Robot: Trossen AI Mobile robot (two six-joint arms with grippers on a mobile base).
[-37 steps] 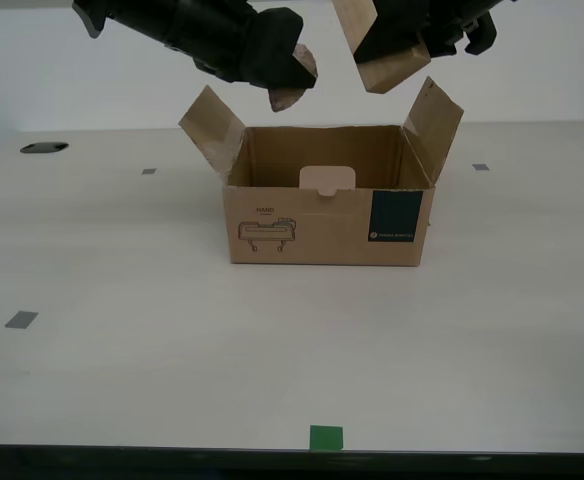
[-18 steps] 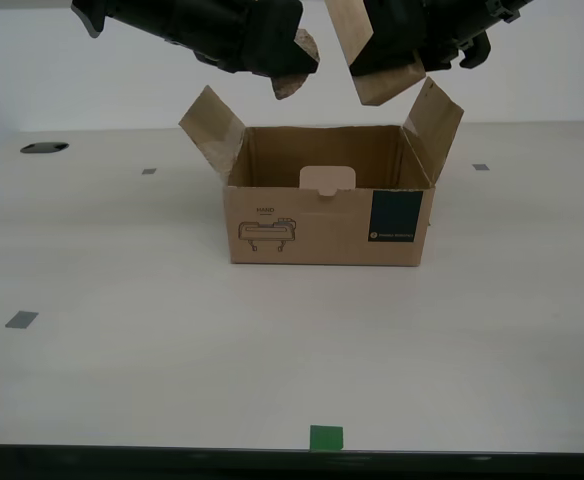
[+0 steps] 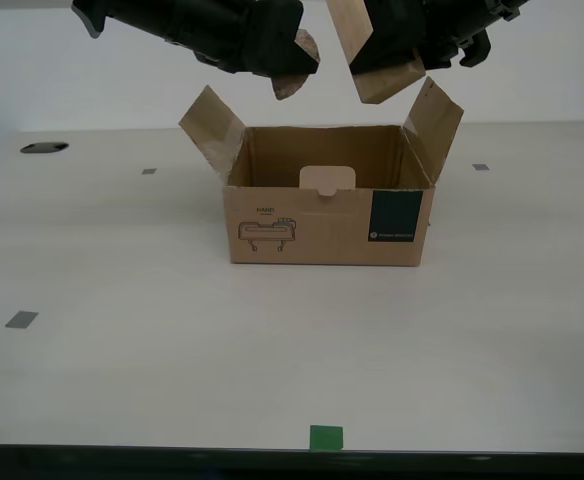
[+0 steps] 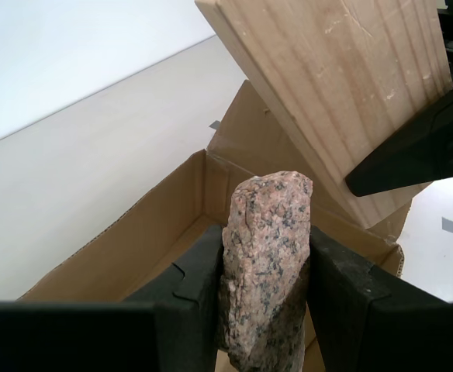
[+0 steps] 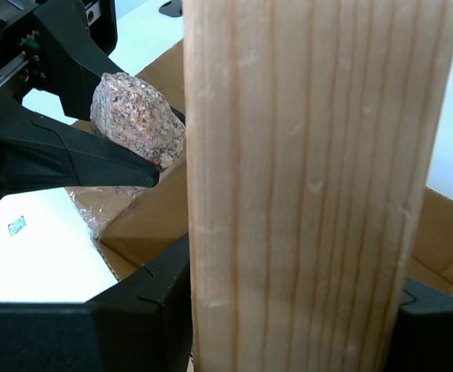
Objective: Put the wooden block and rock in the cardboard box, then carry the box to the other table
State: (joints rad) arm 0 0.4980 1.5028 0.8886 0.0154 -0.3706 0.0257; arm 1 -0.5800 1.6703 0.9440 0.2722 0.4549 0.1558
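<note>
The cardboard box [image 3: 327, 235] stands open on the table, both side flaps up, its inside bare as far as I can see. Above its opening, toward the exterior view's right, my first gripper [image 3: 384, 55] is shut on the wooden block [image 3: 370, 62], which hangs tilted. Beside it, toward the exterior view's left, my second gripper [image 3: 284, 68] is shut on the rock [image 3: 296, 72]. The second wrist view shows the rock [image 4: 265, 263] between dark fingers [image 4: 199, 287], with the block [image 4: 343, 85] close by and the box [image 4: 133, 248] below. In the first wrist view the block [image 5: 304, 186] fills the frame, with the rock [image 5: 137, 116] behind it.
The table [image 3: 122, 300] is pale and wide, with small grey tape marks [image 3: 20, 320] and a green mark [image 3: 326, 437] at its front edge. A dark round grommet [image 3: 44, 148] lies at the far edge on the exterior view's left. A plain wall stands behind.
Over the last second the rock has risen slightly and the wooden block has dropped a little toward the box. Nothing has visibly moved in the last half second.
</note>
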